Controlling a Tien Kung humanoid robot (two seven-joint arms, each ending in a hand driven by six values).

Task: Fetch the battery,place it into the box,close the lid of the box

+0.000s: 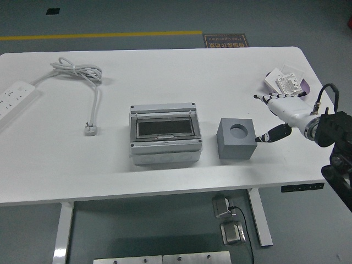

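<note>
We are holding our right hand (pixel 279 113) over the right part of the desk (pixel 165 66), fingers spread and empty, the thumb pointing toward the grey block (pixel 237 138) just to its left. In the block's top there is a round socket; we are taking it for the battery's holder, though we cannot tell whether a battery is sitting inside. So we are judging this as the opening step, the reach for the battery, with nothing grasped yet. Next we are needing to bring the fingers over the socket and close on whatever stands in it. The box (pixel 165 136) is lying left of the block, its lid looking closed, so it is needing opening first. Our left arm is out of view.
</note>
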